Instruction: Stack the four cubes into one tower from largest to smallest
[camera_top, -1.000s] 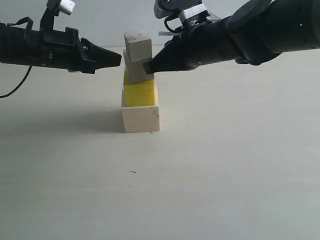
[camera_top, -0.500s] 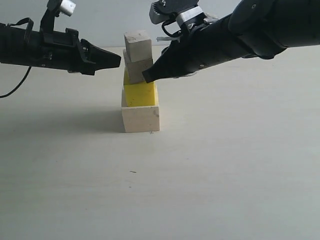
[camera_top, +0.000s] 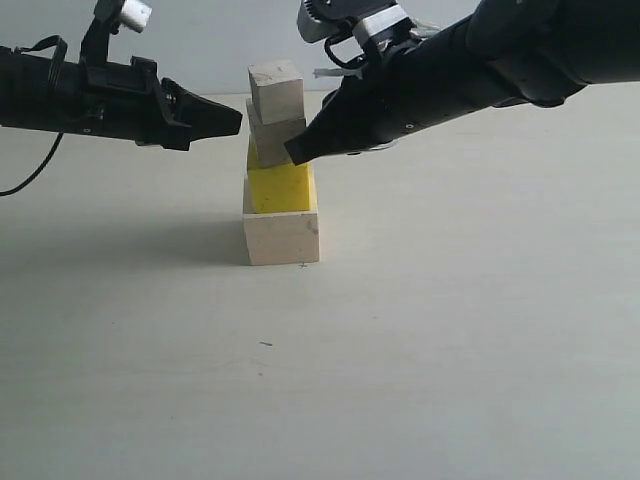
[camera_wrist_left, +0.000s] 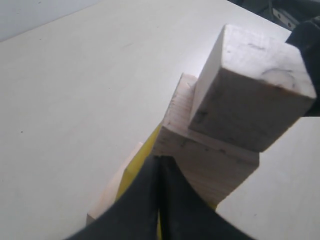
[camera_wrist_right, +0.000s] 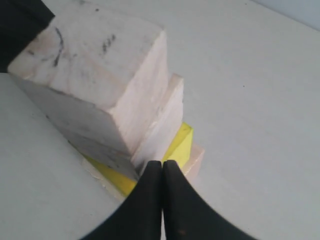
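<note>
Tower (camera_top: 280, 165) of four cubes stands on the pale worktop (camera_top: 450, 330) between my left pincer (camera_top: 238, 118) and right pincer (camera_top: 290, 152) (both pinched shut, empty), a plain wall (camera_top: 200, 40) behind, and my wrist views show the top cube (camera_wrist_left: 252, 95) with its scuffed upper face.

The right gripper, jaws pressed together, tips at the lower edge of the medium wooden cube (camera_wrist_left: 200, 162), which carries the small wooden cube (camera_wrist_left: 250, 95) off-centre, above the yellow cube (camera_wrist_left: 136, 165) and large wooden cube (camera_wrist_left: 106, 202).
</note>
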